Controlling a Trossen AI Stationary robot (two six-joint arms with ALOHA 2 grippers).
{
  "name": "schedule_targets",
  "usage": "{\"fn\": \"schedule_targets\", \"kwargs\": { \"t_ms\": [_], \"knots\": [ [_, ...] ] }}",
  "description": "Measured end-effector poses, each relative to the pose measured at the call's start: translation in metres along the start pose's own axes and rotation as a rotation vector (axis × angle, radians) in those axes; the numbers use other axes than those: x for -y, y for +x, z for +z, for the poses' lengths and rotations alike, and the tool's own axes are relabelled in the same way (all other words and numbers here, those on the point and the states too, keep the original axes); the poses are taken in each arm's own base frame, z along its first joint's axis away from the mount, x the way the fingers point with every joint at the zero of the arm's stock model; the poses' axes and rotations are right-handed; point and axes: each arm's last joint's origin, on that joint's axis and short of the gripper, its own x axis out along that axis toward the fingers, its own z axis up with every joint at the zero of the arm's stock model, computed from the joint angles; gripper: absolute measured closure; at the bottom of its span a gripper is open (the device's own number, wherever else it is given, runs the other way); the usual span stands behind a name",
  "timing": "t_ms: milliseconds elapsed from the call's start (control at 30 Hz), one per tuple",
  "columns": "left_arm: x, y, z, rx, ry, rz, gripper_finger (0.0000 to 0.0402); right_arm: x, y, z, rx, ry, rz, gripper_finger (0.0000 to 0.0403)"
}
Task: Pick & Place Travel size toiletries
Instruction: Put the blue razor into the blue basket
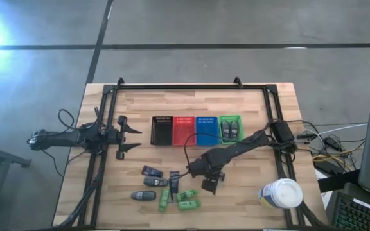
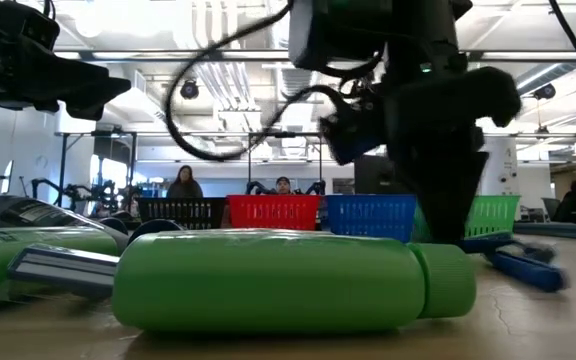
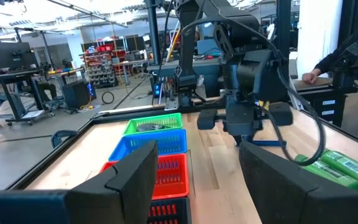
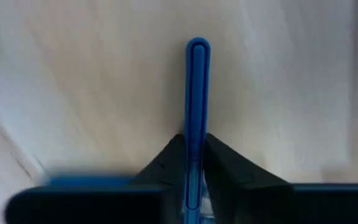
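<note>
My right gripper (image 1: 211, 184) stands over the table's near middle, fingers down, shut on a thin blue stick (image 4: 197, 93). The stick also shows in the low view (image 2: 528, 268) and in the left wrist view (image 3: 267, 143). Left of the gripper lie green little bottles (image 1: 186, 194), dark tubes (image 1: 151, 171) and a dark grey oval container (image 1: 144, 196). One green bottle (image 2: 288, 280) lies on its side close in the low view. Two dark oval containers (image 1: 230, 130) lie in the green basket (image 1: 230, 118). My left gripper (image 1: 132, 135) is open and empty at the table's left. My right gripper pinches the blue stick's near part (image 4: 197, 152) between its two fingers (image 4: 229, 168), which come from above and point down. The stick runs out level from the fingers, just above the table; I cannot tell whether its free end (image 2: 553, 280) touches the wood.
Black (image 1: 162, 130), red (image 1: 184, 129), blue (image 1: 206, 129) and green mesh baskets stand in a row at the table's middle. A large white round canister (image 1: 281, 192) stands at the near right. A dark frame (image 1: 191, 86) runs around the work area. People sit in the room behind (image 2: 183, 185).
</note>
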Motion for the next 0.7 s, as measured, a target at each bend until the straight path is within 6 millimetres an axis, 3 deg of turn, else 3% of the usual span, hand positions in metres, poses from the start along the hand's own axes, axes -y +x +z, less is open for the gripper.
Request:
{"fn": "schedule_targets", "kwargs": {
  "t_ms": [100, 267, 433, 600, 700],
  "knots": [
    [0.0, 0.0, 0.0, 0.0, 0.0, 0.0, 0.017, 0.004, -0.02, 0.002, 0.015, 0.051, 0.015, 0.0379],
    [0.0, 0.0, 0.0, 0.0, 0.0, 0.0, 0.017, 0.028, -0.078, 0.003, 0.151, 0.271, 0.107, 0.0374],
    [0.0, 0.0, 0.0, -0.002, 0.0, 0.0, 0.017, 0.086, -0.127, 0.006, 0.316, 0.675, 0.154, 0.0373],
    [0.0, 0.0, 0.0, -0.003, 0.0, 0.0, 0.017, 0.145, -0.13, 0.022, 0.391, 0.928, 0.181, 0.0373],
    [0.0, 0.0, 0.002, 0.019, 0.115, 0.01, 0.017, 0.161, -0.117, 0.034, 0.348, 0.982, 0.265, 0.0369]
  ]
}}
